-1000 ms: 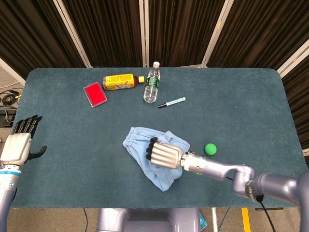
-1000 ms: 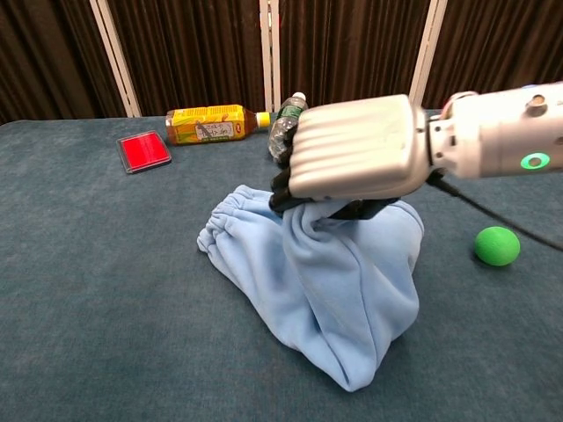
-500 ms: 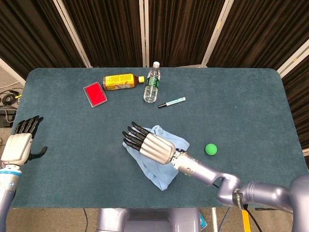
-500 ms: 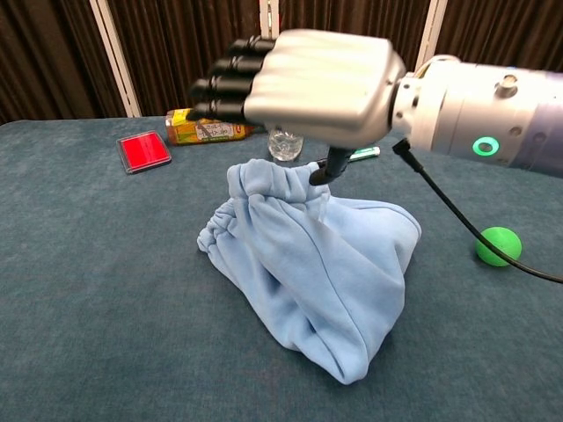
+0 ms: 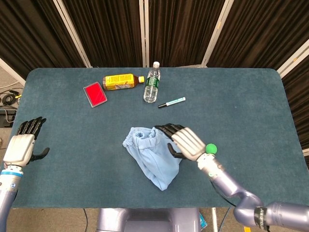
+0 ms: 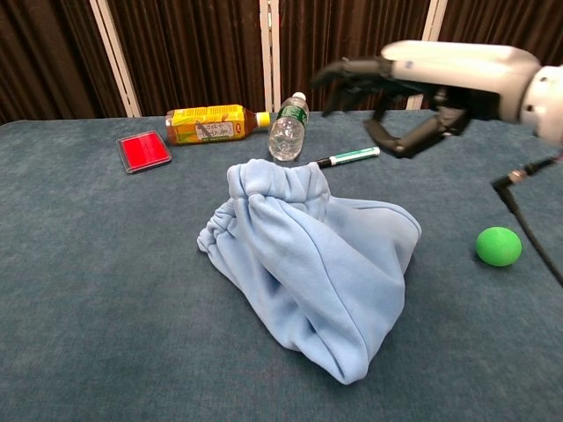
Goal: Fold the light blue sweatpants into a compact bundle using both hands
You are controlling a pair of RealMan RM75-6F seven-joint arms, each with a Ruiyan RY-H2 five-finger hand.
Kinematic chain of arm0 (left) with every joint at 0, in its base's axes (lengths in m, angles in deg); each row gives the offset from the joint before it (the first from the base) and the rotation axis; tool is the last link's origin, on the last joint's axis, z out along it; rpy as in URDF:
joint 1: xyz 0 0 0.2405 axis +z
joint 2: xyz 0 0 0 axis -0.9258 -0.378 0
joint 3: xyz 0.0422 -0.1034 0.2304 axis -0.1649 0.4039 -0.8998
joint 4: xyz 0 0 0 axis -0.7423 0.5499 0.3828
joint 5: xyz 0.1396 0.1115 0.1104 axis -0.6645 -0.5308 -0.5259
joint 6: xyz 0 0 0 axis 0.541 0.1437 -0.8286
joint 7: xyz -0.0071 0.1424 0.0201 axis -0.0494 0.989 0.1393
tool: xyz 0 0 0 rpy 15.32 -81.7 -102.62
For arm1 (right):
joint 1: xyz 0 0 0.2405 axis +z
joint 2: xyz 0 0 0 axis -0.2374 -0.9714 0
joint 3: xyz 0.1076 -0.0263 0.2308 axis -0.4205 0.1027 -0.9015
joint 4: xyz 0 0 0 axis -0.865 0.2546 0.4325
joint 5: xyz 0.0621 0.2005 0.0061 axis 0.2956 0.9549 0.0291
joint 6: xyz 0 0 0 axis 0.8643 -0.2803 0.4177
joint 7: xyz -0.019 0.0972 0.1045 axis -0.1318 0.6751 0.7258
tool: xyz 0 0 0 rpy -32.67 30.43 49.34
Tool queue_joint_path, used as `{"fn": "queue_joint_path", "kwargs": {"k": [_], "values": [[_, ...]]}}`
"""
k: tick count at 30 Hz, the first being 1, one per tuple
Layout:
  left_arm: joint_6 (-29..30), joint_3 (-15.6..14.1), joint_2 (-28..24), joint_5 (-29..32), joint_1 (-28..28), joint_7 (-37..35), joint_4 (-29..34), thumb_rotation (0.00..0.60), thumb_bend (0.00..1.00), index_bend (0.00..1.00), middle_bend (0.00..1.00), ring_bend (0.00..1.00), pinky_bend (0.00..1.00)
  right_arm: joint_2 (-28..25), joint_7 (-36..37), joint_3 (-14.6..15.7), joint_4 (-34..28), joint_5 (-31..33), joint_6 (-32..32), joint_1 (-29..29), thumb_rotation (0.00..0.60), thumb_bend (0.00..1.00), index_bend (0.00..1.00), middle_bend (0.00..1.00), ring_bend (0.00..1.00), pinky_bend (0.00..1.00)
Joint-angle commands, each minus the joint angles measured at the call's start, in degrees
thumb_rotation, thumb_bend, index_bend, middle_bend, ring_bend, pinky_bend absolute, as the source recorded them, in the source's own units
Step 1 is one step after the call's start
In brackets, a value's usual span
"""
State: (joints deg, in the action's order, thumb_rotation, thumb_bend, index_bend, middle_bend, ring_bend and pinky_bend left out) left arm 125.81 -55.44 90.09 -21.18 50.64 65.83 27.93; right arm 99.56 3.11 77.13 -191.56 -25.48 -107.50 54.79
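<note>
The sweatpants [image 6: 308, 264] lie loosely bunched, both the right hand [image 6: 413, 83] and left hand [image 5: 21, 145] held open and empty, so tighter tucking is probably needed.

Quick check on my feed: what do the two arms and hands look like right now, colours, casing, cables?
Both match. The right hand has a ribbed silver-grey back and black fingers, on a glossy silver-lavender forearm; a black cable hangs by its wrist in the chest view. The left hand shows the same silver back and black fingers on a pale arm. No sleeves.
</note>
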Motion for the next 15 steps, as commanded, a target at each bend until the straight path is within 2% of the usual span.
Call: {"fn": "queue_joint_path", "kwargs": {"k": [1,8,15], "values": [[-0.15,-0.02,-0.07,0.02,-0.02,-0.15,0.09,0.600,0.34,0.00,0.00,0.00,0.00,-2.05,3.84,1.06,-0.98,2.09,1.24,-1.96,0.600,0.66,0.15,0.22,0.20,0.32],[-0.90,-0.32,-0.57,-0.16,-0.13,-0.56,0.71,0.600,0.34,0.00,0.00,0.00,0.00,-2.19,5.90,2.51,-0.34,3.85,3.77,-2.50,0.600,0.72,0.20,0.25,0.22,0.34],[-0.90,-0.29,-0.46,-0.05,-0.26,0.02,0.61,0.600,0.34,0.00,0.00,0.00,0.00,1.40,4.84,2.08,1.89,5.01,6.28,-0.48,0.600,0.81,0.22,0.27,0.24,0.33]]}}
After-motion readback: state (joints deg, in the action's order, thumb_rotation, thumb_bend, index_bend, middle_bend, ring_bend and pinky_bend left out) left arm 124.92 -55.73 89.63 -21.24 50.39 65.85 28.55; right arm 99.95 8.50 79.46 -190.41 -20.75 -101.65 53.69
